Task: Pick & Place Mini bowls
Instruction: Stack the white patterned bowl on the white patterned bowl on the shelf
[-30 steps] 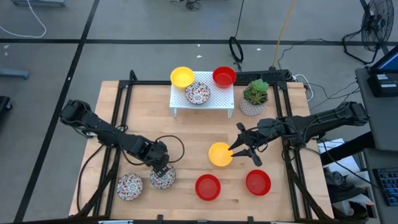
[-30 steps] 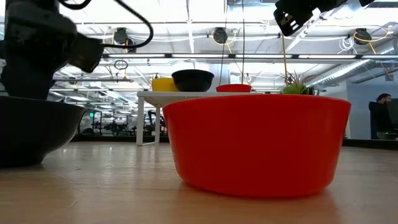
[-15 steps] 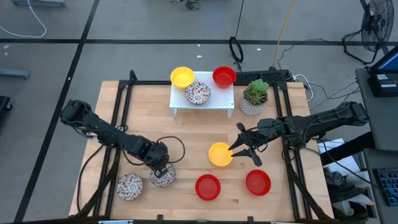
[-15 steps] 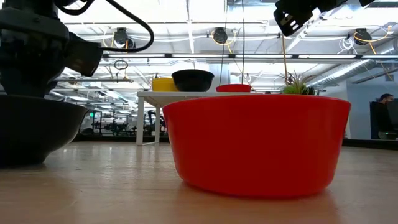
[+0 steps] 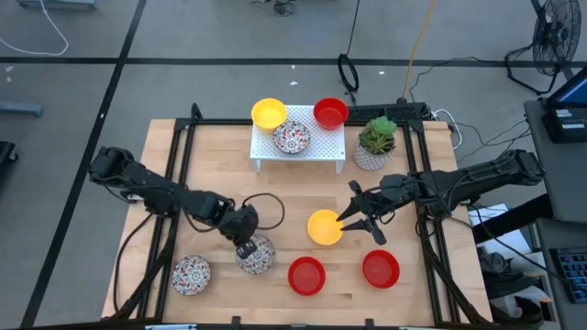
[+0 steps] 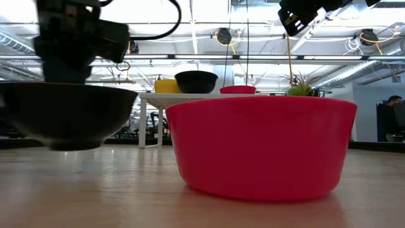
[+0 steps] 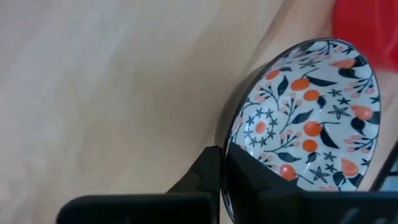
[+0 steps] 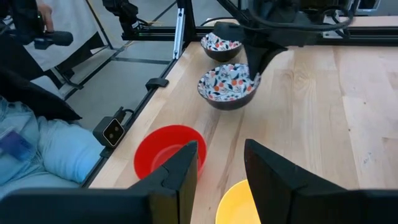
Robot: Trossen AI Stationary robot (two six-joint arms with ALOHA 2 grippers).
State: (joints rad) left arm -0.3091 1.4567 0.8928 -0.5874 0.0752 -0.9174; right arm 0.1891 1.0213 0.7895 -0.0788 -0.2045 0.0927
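My left gripper [image 5: 244,240] is shut on a mosaic bowl [image 5: 257,255], white, red and dark inside and dark outside, held just above the table [image 6: 66,117]. A second mosaic bowl [image 5: 191,273] rests on the table at the near left. My right gripper [image 5: 352,220] is open and hangs above the right rim of a yellow bowl [image 5: 323,227]; its fingers [image 8: 186,163] stand above that bowl [image 8: 239,205]. Two red bowls [image 5: 306,275] [image 5: 380,269] rest near the front edge. My left gripper pinches the mosaic bowl's rim [image 7: 229,144] on the side toward the table's left, one finger [image 7: 208,171] outside the wall and one inside. The fingers come from above, slanting down. The bowl hangs about level, clear of the table [image 6: 69,147].
A white perforated rack [image 5: 298,148] at the far middle carries a mosaic bowl [image 5: 292,137], with a yellow bowl [image 5: 269,114] and a red bowl [image 5: 330,114] at its far edge. A potted green plant [image 5: 376,139] stands to its right. A person sits beyond the table [image 8: 37,143].
My left gripper has gone up and toward the table's right edge with the mosaic bowl. The bowl, which sat on the table, is now lifted clear and stands closer to the near red bowl.
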